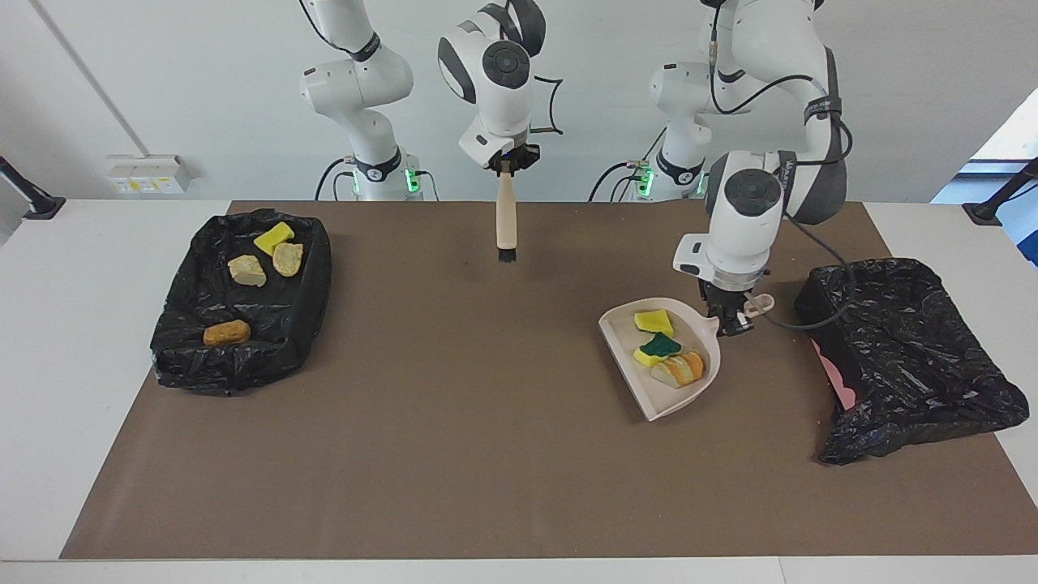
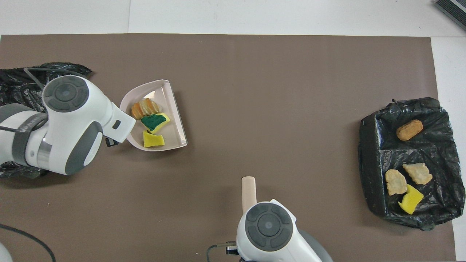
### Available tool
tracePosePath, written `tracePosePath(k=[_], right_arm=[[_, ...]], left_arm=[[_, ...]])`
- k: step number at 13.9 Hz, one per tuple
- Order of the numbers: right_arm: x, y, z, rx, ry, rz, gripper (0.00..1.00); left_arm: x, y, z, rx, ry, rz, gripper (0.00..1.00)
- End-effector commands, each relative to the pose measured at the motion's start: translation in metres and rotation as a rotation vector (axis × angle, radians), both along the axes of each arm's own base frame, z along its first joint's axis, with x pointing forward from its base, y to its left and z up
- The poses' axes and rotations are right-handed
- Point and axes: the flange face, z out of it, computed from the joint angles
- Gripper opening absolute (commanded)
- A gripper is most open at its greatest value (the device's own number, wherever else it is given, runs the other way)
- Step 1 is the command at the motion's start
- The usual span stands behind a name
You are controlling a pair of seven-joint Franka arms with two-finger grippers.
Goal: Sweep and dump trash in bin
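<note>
Left gripper [image 1: 732, 323] is clamped on the dustpan [image 1: 661, 393] handle; two sponge chunks [image 1: 666, 350] and a bread-like one lie loose in the pan, at nine o'clock of the empty bin [image 1: 908, 357]. Right gripper [image 1: 508, 162] grips the hand brush [image 1: 506, 219], hanging upright. The chunks look light, soft and likely to roll (carry by the handle, level).
</note>
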Motion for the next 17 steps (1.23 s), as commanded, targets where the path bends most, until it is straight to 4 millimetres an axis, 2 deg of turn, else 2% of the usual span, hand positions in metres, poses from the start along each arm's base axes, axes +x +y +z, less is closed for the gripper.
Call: tracePosePath(k=[1,3,5,7,9,12,14,16,17], right_arm=[[-0.013,0.003,-0.037,0.006,0.001,-0.032,0.00],[-0.014,0.005,-0.046,0.003,-0.011,-0.064,0.00],[-0.011,0.008,-0.065,-0.016,0.014,-0.129,0.00],[-0.025,0.018,-0.081,-0.003,-0.009,-0.094,0.00],[-0.035,0.010,-0.093,0.013,-0.011,0.004,0.00],[-0.040,0.006,-0.103,0.018,-0.022,0.022,0.00],[-0.036,0.003,-0.108,0.018,-0.018,0.011,0.00],[-0.028,-0.001,-0.116,0.024,-0.015,0.001,0.26],[-0.019,-0.004,-0.118,0.038,-0.025,-0.005,0.28]], left_arm=[[-0.003,0.071,0.049,-0.041,-0.001,-0.037,0.00],[-0.003,0.135,0.075,-0.035,0.022,-0.064,0.00],[-0.004,0.202,0.101,-0.048,0.021,-0.068,0.00],[-0.016,0.267,0.110,-0.068,0.012,-0.005,0.00],[-0.029,0.319,0.118,-0.059,-0.013,0.068,0.00],[-0.036,0.367,0.132,-0.015,-0.079,0.109,0.00],[-0.035,0.381,0.139,0.082,-0.098,0.044,0.00],[-0.033,0.394,0.138,0.190,-0.058,0.014,0.00],[-0.024,0.399,0.141,0.234,-0.048,0.001,0.00]])
